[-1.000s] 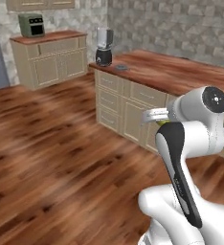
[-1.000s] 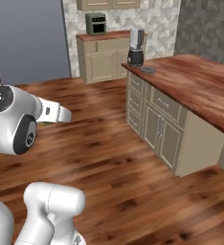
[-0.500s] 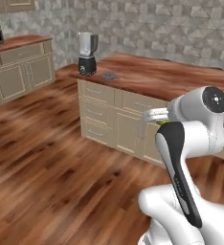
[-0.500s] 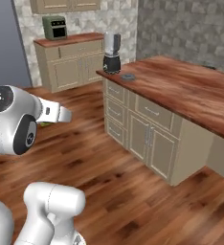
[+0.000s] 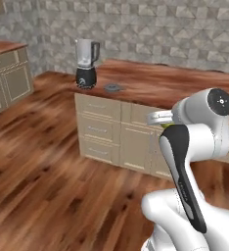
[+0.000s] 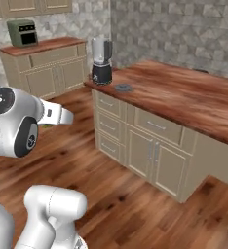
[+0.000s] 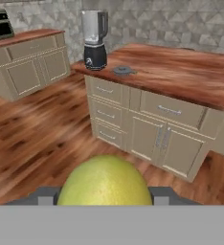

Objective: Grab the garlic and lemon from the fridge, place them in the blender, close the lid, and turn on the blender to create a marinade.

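A simulated kitchen with a plank floor, grey tiled walls and a wooden-topped counter (image 6: 184,104) over tan cabinets. The blender (image 7: 94,41) stands at the counter's near corner, its jar open at the top; the lid (image 7: 122,71) lies flat on the counter just beside it, apart from the base. The lemon (image 7: 104,182) sits between the jaws of the gripper (image 7: 104,194), which are closed on it at a wide spread. In the hand view the blender lies ahead, well apart, above and slightly left of the lemon, so the coming move is judged to be an approach forward and upward to the jar's mouth. The arm is folded close above the base, the hand level and pointing toward the counter. The garlic cannot be made out.
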Tool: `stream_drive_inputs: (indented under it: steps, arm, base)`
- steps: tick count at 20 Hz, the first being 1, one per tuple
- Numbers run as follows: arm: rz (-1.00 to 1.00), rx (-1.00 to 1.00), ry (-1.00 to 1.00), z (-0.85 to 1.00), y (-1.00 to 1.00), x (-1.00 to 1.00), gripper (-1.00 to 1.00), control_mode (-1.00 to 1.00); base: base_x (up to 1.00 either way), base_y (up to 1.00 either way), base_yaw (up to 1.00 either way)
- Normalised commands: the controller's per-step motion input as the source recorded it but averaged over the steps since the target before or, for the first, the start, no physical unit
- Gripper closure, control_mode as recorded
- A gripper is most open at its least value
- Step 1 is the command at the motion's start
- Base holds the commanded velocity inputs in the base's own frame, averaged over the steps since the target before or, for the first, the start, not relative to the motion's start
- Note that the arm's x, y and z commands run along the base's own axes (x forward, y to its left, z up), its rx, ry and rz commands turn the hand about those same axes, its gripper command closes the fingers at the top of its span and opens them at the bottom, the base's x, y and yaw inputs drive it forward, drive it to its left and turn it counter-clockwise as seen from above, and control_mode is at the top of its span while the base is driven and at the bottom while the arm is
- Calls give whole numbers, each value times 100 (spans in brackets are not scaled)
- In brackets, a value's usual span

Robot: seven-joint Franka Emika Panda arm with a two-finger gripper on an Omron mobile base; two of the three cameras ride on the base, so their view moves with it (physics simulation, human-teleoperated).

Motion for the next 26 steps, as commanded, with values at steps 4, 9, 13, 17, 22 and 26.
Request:
stream_drive_inputs:
  steps: [4, 9, 13, 17, 22, 26]
  arm:
    - [0, 0, 0, 0, 0, 0, 100, 100]
    - [0, 0, 0, 0, 0, 0, 100, 100]
    - [0, 0, 0, 0, 0, 0, 100, 100]
    - [0, 0, 0, 0, 0, 0, 100, 100]
    - [0, 0, 0, 0, 0, 0, 100, 100]
    - [0, 0, 0, 0, 0, 0, 100, 100]
  base:
    - [100, 75, -27]
    - [100, 70, -27]
    - [100, 67, -28]
    - [100, 64, -30]
    - [95, 54, -32]
    - [85, 39, -32]
